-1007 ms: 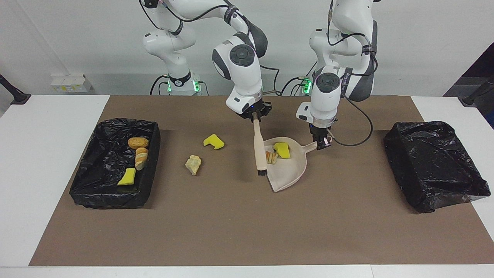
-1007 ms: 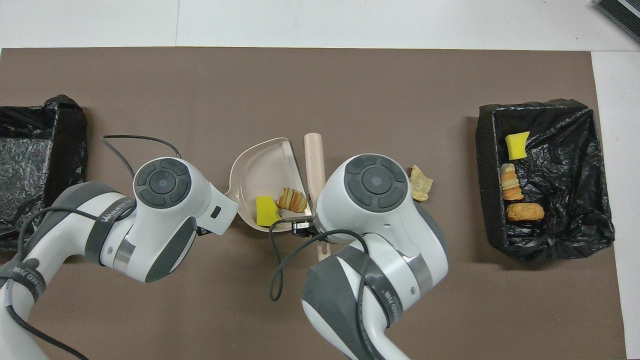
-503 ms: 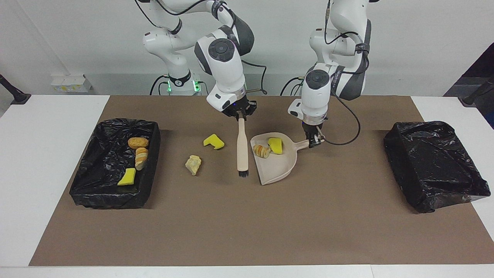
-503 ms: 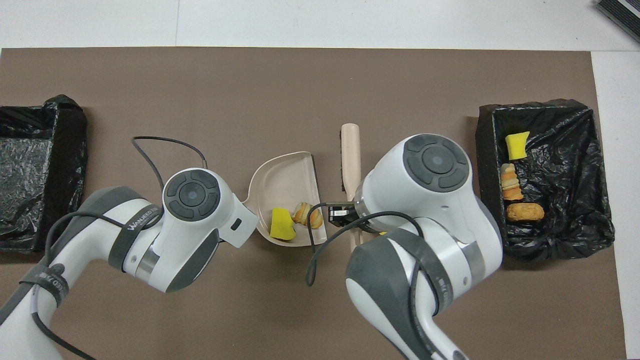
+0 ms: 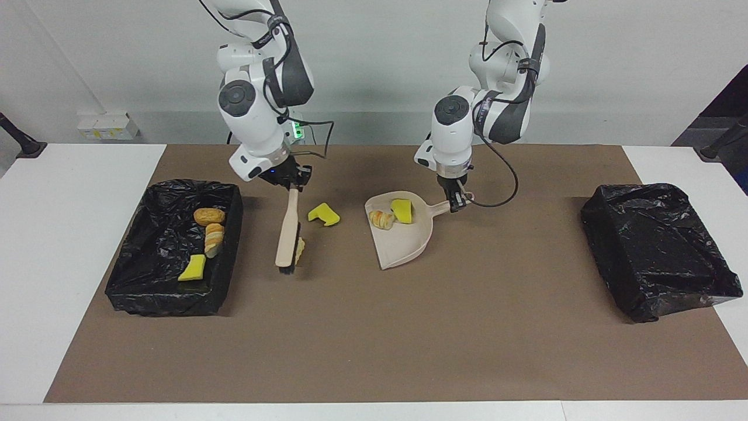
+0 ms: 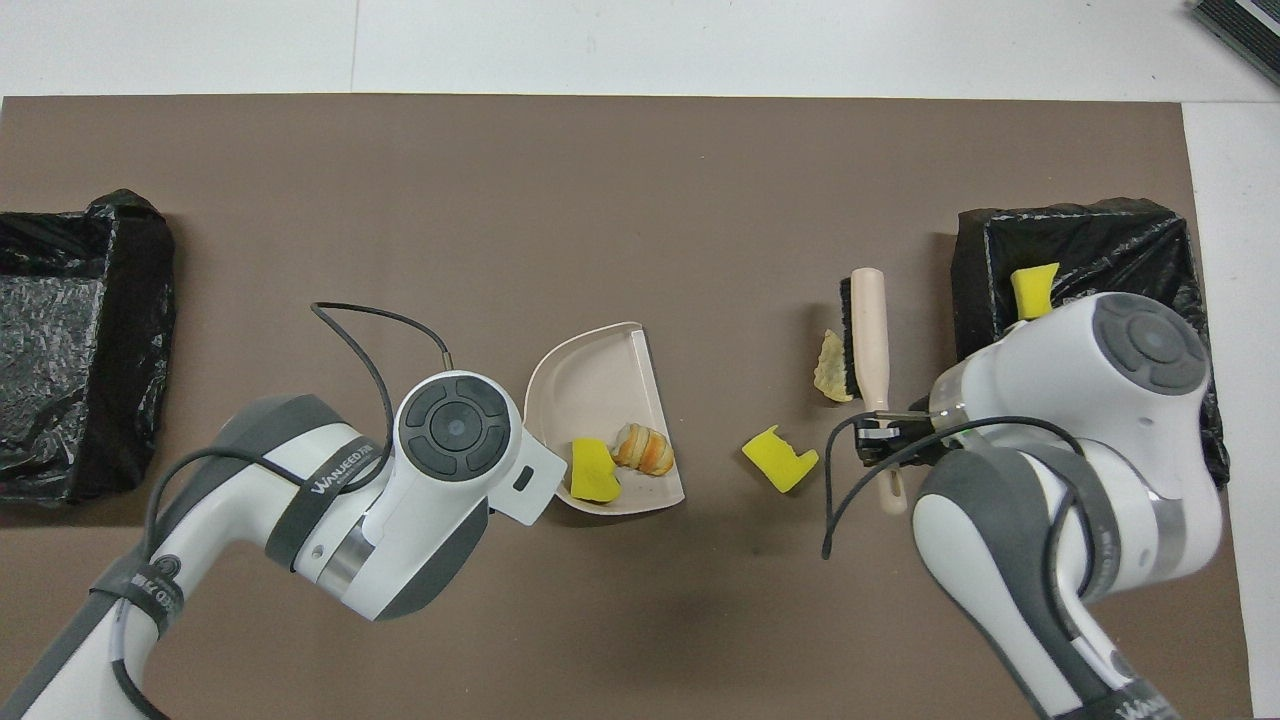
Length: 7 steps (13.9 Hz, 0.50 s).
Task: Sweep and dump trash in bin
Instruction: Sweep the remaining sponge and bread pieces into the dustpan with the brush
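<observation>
My right gripper (image 5: 292,186) (image 6: 886,440) is shut on the handle of the beige brush (image 5: 287,234) (image 6: 870,335). The brush head stands against a tan bit of trash (image 5: 300,250) (image 6: 831,367), between it and the bin (image 5: 169,301) (image 6: 965,300). A loose yellow sponge chunk (image 5: 323,214) (image 6: 779,458) lies nearer the robots. My left gripper (image 5: 454,204) is shut on the handle of the beige dustpan (image 5: 403,242) (image 6: 590,365). The pan carries a yellow sponge (image 5: 401,210) (image 6: 594,470) and a bread piece (image 5: 381,219) (image 6: 643,449). Three bits lie in the bin.
A second black-lined bin (image 5: 660,245) (image 6: 80,330) stands at the left arm's end of the brown mat. In the overhead view the right arm covers part of the bin that holds trash, and the left wrist hides its own gripper.
Both arms have moved toward the right arm's end. The brush has crossed over the two loose bits to the tan bit's bin side. The dustpan has followed with its two bits.
</observation>
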{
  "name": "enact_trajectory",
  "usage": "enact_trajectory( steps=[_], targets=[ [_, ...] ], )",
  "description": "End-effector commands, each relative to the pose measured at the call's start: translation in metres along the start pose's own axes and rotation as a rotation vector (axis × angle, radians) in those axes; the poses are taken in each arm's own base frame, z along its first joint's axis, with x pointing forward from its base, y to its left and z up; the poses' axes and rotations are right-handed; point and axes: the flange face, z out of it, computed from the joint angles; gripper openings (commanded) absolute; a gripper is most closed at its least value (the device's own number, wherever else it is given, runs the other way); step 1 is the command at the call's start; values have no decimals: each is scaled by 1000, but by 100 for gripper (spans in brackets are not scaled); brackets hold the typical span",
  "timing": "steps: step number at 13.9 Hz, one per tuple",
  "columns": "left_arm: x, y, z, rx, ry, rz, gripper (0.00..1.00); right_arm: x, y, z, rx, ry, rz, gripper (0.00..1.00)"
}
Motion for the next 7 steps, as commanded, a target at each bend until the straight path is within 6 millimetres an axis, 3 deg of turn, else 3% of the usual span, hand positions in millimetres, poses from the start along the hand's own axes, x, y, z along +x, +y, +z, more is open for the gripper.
enact_trajectory(
  steps=[1,2,5,7],
  targets=[
    [-1,12,-6,5,-28,-33,0,-7,21,4,-49,33,-44,0],
    [-2,13,-6,6,-28,-33,0,-8,24,7,-89,29,-58,0],
    [-4,17,-4,3,-32,-41,0,-27,25,60,-109,-21,-67,0],
    [-5,15,-2,3,-30,-45,0,-50,-6,75,-133,-50,-108,0]
  ],
)
